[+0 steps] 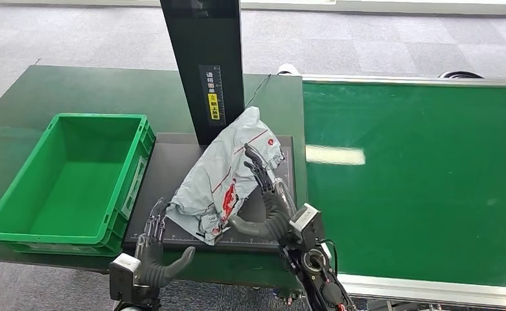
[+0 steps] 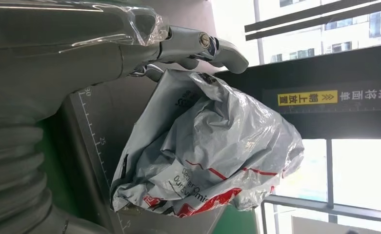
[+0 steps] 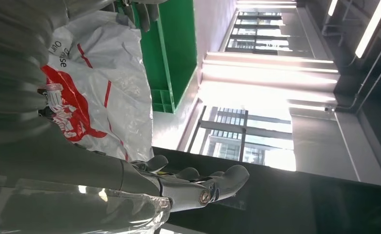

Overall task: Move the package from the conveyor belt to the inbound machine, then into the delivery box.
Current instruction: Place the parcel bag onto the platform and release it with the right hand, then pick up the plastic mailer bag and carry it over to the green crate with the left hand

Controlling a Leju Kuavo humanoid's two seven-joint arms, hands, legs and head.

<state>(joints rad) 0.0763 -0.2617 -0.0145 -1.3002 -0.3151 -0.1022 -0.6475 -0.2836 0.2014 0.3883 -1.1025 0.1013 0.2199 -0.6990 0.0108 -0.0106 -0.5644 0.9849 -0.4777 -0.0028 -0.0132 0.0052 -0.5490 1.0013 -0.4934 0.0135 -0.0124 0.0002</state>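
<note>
The package (image 1: 227, 173) (crumpled grey mailer) is tipped up over the scanner plate (image 1: 172, 168), box (image 1: 69, 181) at its 9 o'clock. Right hand (image 1: 266, 194) and left hand (image 1: 154, 243) flank it, fingers apart.

The package (image 1: 227, 175) is showing silvery grey with red stripes and a red logo, tipped up over the black platform (image 1: 172, 168) of the inbound machine. Left of that platform the box (image 1: 69, 184) is glowing bright green; right of it, the belt (image 1: 418, 181) is running deep green.
</note>
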